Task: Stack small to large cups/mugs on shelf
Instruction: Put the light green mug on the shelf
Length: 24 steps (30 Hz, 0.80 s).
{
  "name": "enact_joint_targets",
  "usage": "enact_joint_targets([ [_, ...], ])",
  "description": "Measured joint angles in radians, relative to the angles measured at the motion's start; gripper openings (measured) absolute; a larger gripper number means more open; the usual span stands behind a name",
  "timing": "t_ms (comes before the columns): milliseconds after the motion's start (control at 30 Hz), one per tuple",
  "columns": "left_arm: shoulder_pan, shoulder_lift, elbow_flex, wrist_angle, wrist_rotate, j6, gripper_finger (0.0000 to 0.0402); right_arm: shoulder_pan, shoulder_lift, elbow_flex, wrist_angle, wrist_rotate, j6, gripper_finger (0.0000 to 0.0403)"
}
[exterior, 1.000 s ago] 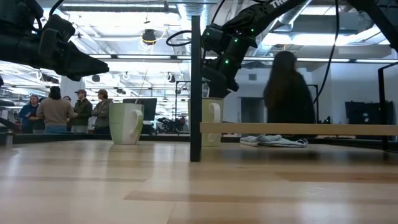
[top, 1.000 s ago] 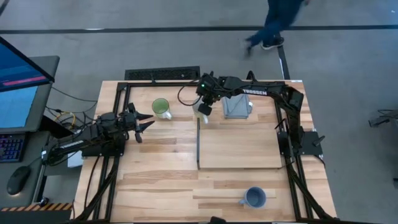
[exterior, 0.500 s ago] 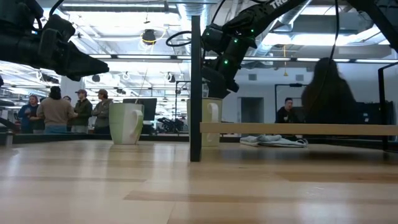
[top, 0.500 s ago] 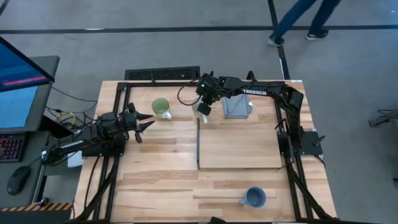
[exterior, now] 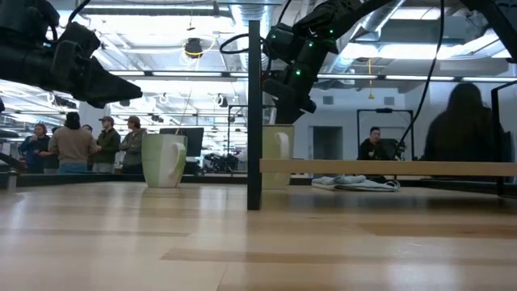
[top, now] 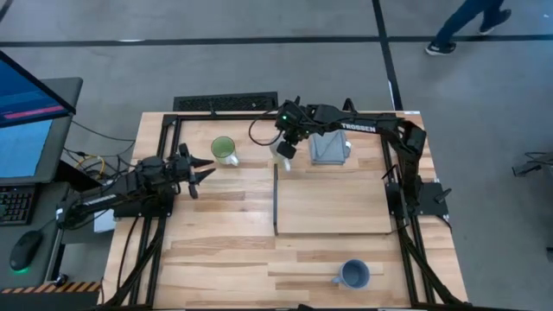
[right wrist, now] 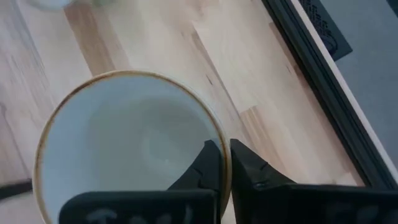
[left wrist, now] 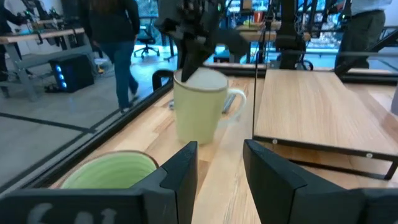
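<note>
Cream-white mug is just lifting off near the desk's far edge, beside the shelf; right pincer is pinching its rim, one finger inside. Ceramic, probably slippery, so the thin rim grip looks risky. Left pincer is idling half-open.

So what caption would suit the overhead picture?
Right fingers pinch the cream mug rim beside the shelf.

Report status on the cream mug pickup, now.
Right gripper shut on cream mug rim, beside the shelf. Left gripper open, waiting near green mug. Nothing in the way.
</note>
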<state>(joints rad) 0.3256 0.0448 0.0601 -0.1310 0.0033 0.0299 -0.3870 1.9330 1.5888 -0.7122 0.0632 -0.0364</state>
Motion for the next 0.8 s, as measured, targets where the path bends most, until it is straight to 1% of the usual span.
enact_joint_targets([
  [167, 0.000, 0.057, 0.000, 0.000, 0.000, -0.015, 0.0122, 0.001, -0.018, 0.004, -0.012, -0.005, 0.030, 0.0025],
  [267, 0.000, 0.095, 0.000, 0.000, -0.002, -0.031, 0.0122, 0.003, -0.041, 0.005, -0.049, -0.005, 0.049, 0.0025],
  [400, 0.000, 0.114, -0.001, 0.011, -0.012, -0.027, 0.0122, 0.013, -0.069, 0.005, -0.078, 0.012, 0.083, 0.0025],
  [600, 0.000, 0.097, -0.003, 0.028, -0.013, -0.011, 0.0122, 0.039, -0.143, 0.005, -0.142, 0.030, 0.144, 0.0025],
  [800, 0.000, 0.085, -0.003, 0.035, -0.015, -0.009, 0.0122, 0.107, -0.222, 0.008, -0.217, 0.071, 0.241, 0.0025],
])
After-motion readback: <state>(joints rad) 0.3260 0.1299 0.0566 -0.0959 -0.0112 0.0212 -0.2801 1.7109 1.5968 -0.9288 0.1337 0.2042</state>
